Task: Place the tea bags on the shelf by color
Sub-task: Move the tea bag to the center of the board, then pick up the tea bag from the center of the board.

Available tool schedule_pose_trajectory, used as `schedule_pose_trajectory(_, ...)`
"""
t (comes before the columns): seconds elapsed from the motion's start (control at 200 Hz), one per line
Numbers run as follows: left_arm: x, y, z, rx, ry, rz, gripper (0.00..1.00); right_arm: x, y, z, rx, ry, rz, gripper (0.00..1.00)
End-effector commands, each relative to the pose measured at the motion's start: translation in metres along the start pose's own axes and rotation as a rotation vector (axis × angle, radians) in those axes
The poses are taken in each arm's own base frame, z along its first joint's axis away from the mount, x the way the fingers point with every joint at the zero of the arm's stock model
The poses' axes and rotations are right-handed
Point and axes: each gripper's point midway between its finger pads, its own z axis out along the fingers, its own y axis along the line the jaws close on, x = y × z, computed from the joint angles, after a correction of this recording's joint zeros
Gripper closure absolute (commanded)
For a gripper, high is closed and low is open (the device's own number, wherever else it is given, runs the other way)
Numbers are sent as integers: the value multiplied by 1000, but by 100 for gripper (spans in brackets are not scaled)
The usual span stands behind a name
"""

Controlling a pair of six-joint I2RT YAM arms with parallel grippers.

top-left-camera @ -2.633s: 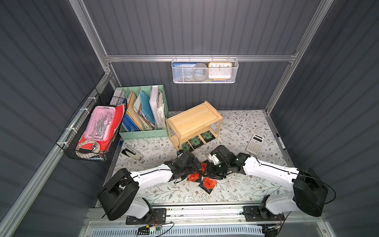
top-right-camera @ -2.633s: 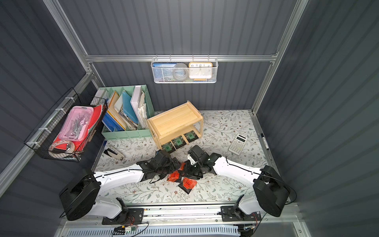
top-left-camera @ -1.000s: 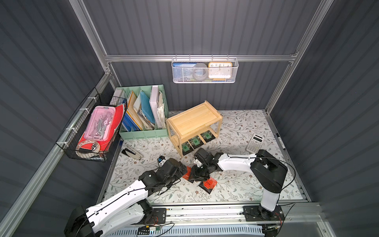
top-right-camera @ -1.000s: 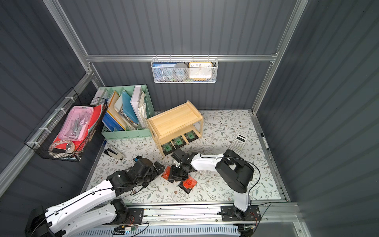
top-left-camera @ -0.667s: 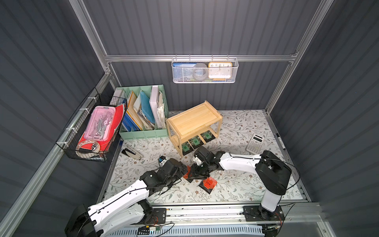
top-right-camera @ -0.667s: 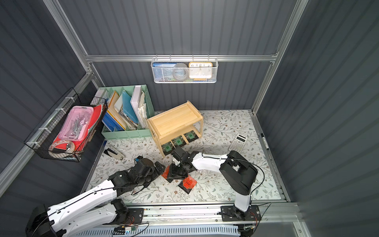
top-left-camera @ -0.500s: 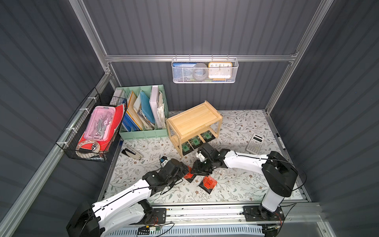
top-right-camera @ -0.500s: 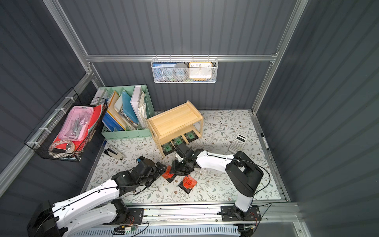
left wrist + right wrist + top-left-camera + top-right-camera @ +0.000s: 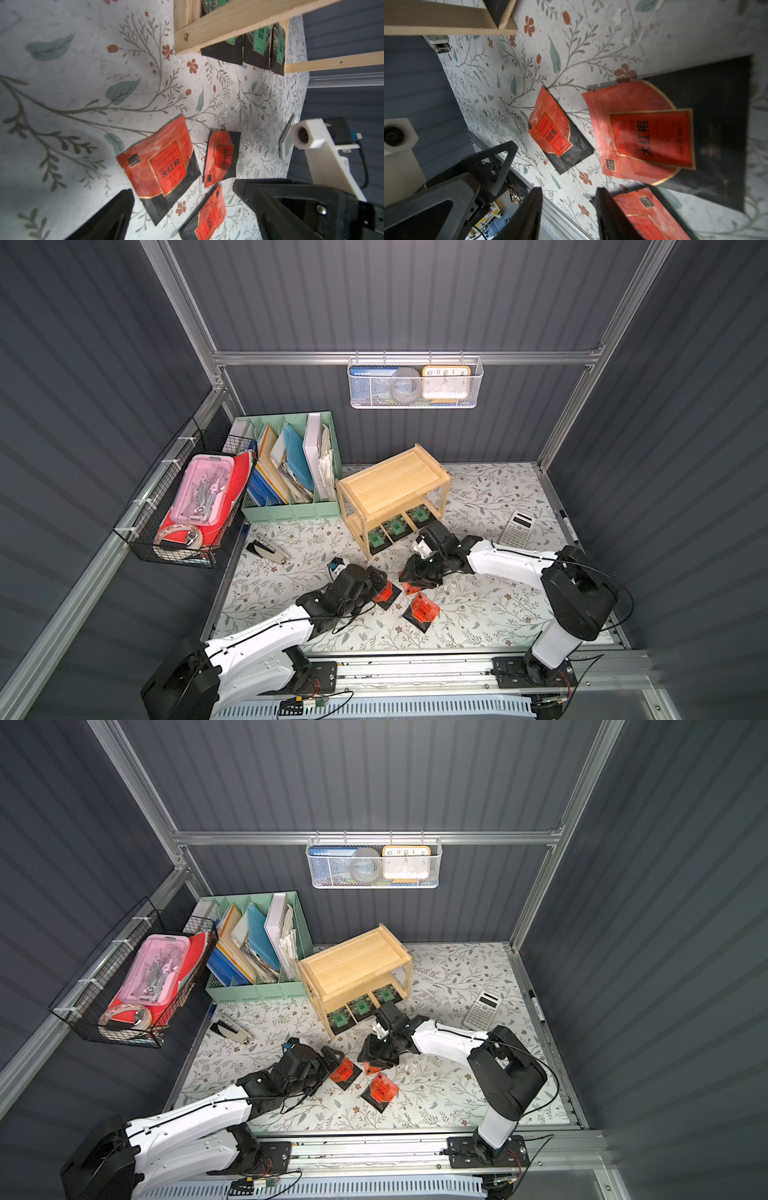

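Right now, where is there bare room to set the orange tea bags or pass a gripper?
The shelf top board is bare; the green tea bags fill its lower tier. The mat is open between shelf and calculator. Crowded: the orange tea bags between left gripper and right gripper.

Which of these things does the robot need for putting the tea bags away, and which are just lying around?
For the job:
- red tea bags, on the table
- green tea bags, on the shelf's lower board
- wooden shelf

Just lying about:
- calculator
- stapler
- file holder
- black basket
- white basket
- clock
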Motion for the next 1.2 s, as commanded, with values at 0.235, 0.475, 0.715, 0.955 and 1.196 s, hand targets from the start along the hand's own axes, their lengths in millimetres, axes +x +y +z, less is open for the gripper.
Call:
schedule_pose_trajectory(0.235, 3, -1, 18, 17, 30, -5, 5, 0, 9, 6, -44, 34, -8, 53)
schedule_pose_trajectory(0.475, 4, 6, 28, -8, 47, -11, 5, -1, 13, 9, -64, 44, -1, 53)
schedule_pose_trajectory(0.715, 6, 17, 34, -52, 66, -22, 4, -3, 15, 14, -71, 55, 1, 53)
schedule_pose_trajectory(0.955, 6, 24, 36, -75, 76, -31, 4, -3, 6, 21, -47, 62, 29, 53)
schedule_pose_trajectory(1.196, 8, 29, 34, -89, 80, -43, 4, -3, -9, 28, -6, 51, 69, 54)
